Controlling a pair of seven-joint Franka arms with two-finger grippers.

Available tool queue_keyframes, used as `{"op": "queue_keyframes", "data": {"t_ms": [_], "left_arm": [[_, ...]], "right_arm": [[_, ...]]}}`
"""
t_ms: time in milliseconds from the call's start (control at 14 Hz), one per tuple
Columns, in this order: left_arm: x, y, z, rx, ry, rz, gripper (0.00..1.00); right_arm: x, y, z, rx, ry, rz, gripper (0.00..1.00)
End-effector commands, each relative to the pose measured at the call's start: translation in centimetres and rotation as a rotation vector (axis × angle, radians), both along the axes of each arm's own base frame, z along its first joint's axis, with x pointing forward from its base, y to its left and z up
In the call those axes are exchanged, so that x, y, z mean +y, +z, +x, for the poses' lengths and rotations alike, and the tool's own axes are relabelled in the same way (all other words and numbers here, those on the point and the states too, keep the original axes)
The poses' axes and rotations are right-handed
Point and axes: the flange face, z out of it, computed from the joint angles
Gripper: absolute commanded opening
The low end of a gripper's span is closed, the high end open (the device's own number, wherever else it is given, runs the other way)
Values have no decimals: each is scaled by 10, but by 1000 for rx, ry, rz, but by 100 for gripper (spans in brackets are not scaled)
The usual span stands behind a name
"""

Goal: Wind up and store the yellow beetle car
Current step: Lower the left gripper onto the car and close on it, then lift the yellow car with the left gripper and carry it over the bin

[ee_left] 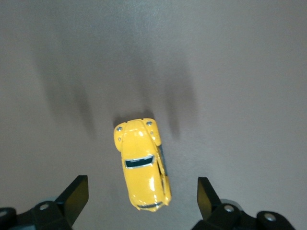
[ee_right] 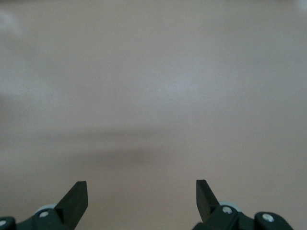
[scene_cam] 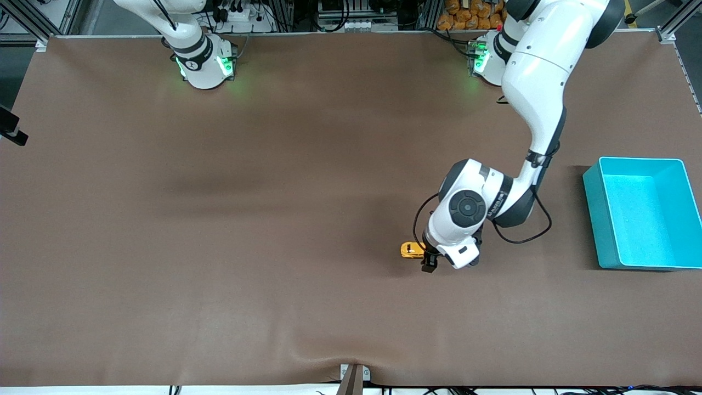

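The yellow beetle car (scene_cam: 411, 250) stands on the brown table mat, nearer to the front camera than the left arm's base. It is a small rounded orange-yellow toy with dark windows (ee_left: 142, 163). My left gripper (scene_cam: 428, 257) hangs low over it, open. In the left wrist view the car's one end lies between the two black fingertips (ee_left: 76, 194) without touching either of them, and the left gripper (ee_left: 142, 195) holds nothing. My right gripper (ee_right: 141, 192) is open over bare mat. In the front view both arms' bases show.
A teal bin (scene_cam: 640, 159) stands open at the left arm's end of the table, apart from the car. A black camera mount (scene_cam: 12, 129) sticks in at the right arm's end of the table. Brown mat covers the rest.
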Motion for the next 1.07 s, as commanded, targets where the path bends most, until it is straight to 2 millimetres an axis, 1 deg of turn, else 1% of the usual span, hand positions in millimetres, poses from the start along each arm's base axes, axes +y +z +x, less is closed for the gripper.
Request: {"op": "queue_keyframes", "data": {"t_ms": [0, 143, 572, 930, 1002], "left_arm": [[-6, -23, -4, 10, -52, 51, 100], [-5, -36, -5, 24, -56, 57, 100], [-8, -49, -8, 32, -63, 57, 100], [-11, -46, -6, 14, -49, 49, 100], [-11, -45, -5, 10, -42, 44, 84]], "right_arm": [[-1, 0, -6, 0, -9, 14, 100], [-1, -2, -5, 4, -8, 13, 100], [2, -1, -4, -1, -12, 13, 100], [2, -1, -4, -1, -14, 14, 100], [2, -1, -5, 0, -14, 14, 100]]}}
